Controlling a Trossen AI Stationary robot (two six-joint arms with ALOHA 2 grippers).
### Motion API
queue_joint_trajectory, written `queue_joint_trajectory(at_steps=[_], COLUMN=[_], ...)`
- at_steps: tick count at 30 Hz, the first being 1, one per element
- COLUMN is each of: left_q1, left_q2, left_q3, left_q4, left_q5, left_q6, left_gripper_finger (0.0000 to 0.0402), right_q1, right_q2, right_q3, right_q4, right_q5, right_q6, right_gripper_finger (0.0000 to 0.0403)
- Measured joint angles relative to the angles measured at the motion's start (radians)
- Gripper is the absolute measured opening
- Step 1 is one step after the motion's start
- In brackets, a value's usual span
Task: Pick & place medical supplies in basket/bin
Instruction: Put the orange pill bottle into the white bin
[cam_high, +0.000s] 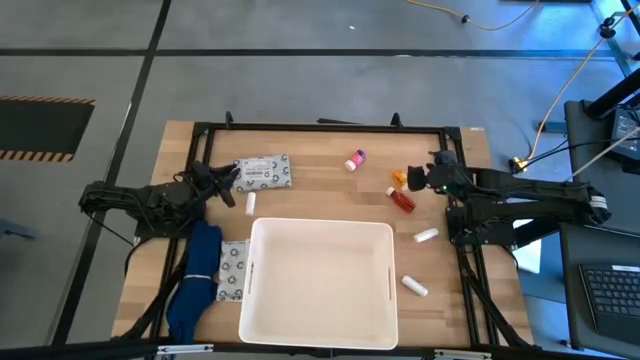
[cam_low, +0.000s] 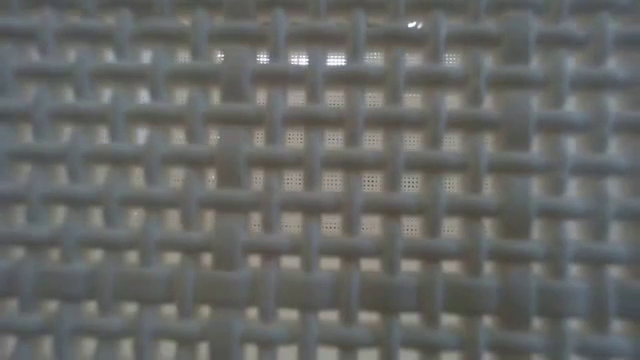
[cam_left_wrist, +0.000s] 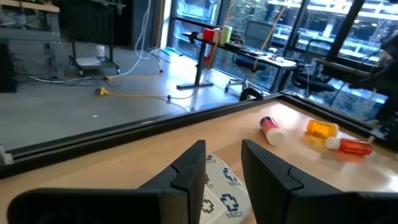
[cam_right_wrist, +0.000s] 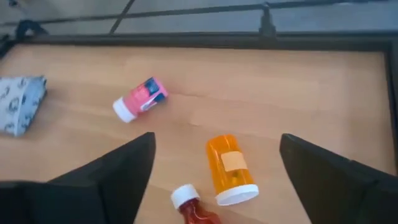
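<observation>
Wooden table (cam_high: 330, 190), seen from above, carries the scattered supplies and the white bin (cam_high: 320, 285) at its near edge. My left gripper (cam_high: 226, 177) sits at the left end of a patterned packet (cam_high: 264, 172) near the table's far edge; in the left wrist view my fingers (cam_left_wrist: 186, 174) are parted, with the packet (cam_left_wrist: 217, 190) lying between them, not clamped. A white tube (cam_high: 250, 203) lies just beside the bin's far left corner, and a second packet (cam_high: 233, 270) rests against the bin's left wall, next to a blue cloth (cam_high: 195, 280). My right gripper (cam_high: 432, 172) hovers with fingers spread wide over the orange vial (cam_right_wrist: 229, 169) and the red bottle (cam_right_wrist: 193, 208), gripping neither. The pink vial (cam_high: 355, 159) lies farther along the table, apart from both grippers. Two more tubes (cam_high: 426, 236) (cam_high: 415, 286) lie right of the bin. A woven mesh (cam_low: 320, 180) fills the low view.
</observation>
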Motion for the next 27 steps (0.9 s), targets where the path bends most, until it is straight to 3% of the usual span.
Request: queue_joint_trajectory(at_steps=[6, 13, 20, 27], left_q1=[0.000, 0.000, 0.000, 0.000], left_q2=[0.000, 0.000, 0.000, 0.000], left_q3=[0.000, 0.000, 0.000, 0.000], left_q4=[0.000, 0.001, 0.000, -0.002], left_q5=[-0.052, -0.089, -0.092, -0.095], left_q6=[0.000, -0.003, -0.002, 0.000], left_gripper_finger=[0.0098, 0.0098, 0.0098, 0.0098], right_q1=[-0.001, -0.023, -0.044, -0.044], right_q2=[0.043, 0.133, 0.195, 0.239], right_q3=[0.000, 0.000, -0.001, -0.026], right_q4=[0.014, 0.059, 0.066, 0.187], right_q5=[-0.028, 0.062, -0.043, 0.047], right_q6=[0.019, -0.030, -0.048, -0.226], right_gripper_finger=[0.0369, 0.0362, 0.0362, 0.0362])
